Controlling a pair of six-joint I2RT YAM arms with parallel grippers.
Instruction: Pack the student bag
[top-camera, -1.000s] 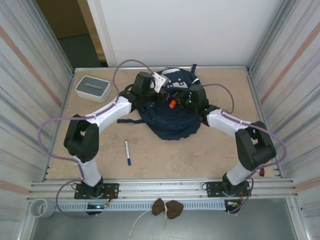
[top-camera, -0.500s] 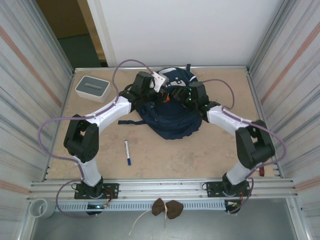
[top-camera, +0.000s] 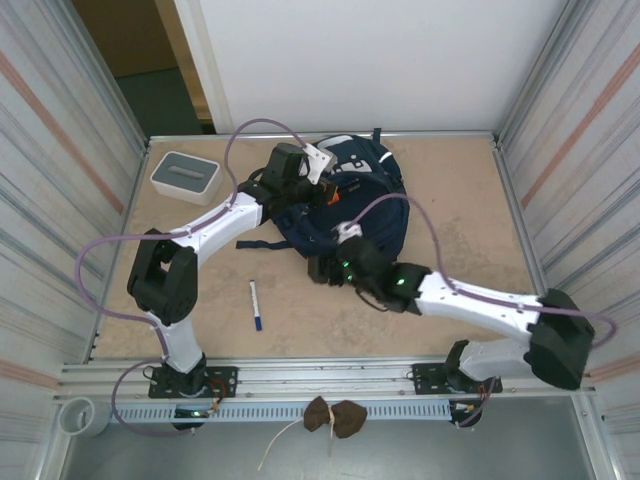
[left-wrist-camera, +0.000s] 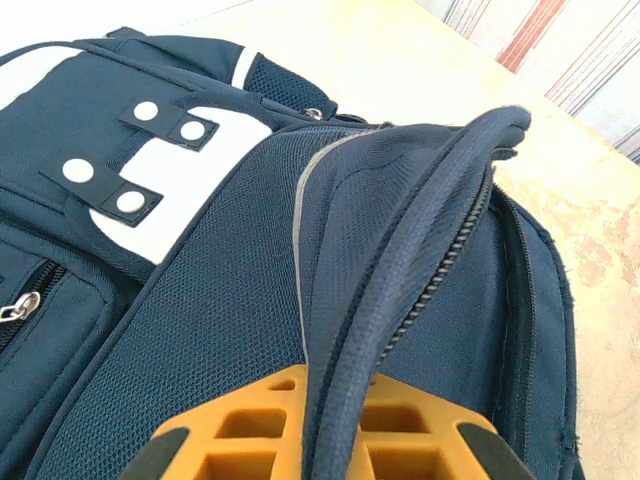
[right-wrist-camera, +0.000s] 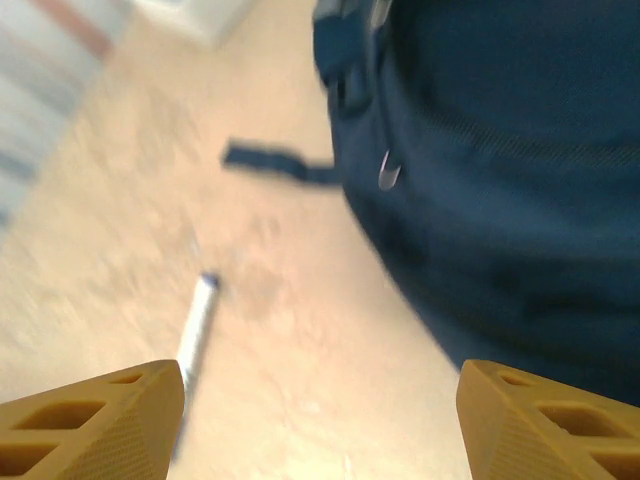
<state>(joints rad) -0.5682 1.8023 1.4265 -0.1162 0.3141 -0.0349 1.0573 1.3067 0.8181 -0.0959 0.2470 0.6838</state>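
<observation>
A small white box (top-camera: 186, 176) sits in the far left corner of the tabletop (top-camera: 470, 200). A pen (top-camera: 255, 304) lies nearer the front edge, left of the middle. The left gripper (left-wrist-camera: 335, 428) pinches the zip edge of the student bag (top-camera: 365, 205), likely lifting it so the mouth gapes. The bag lies by the middle of the far edge. The right gripper (right-wrist-camera: 320, 420) is spread wide and holds nothing. It hangs low beside the bag, maybe aimed at the pen. Its view is blurry, and the bag's inside is hidden.
</observation>
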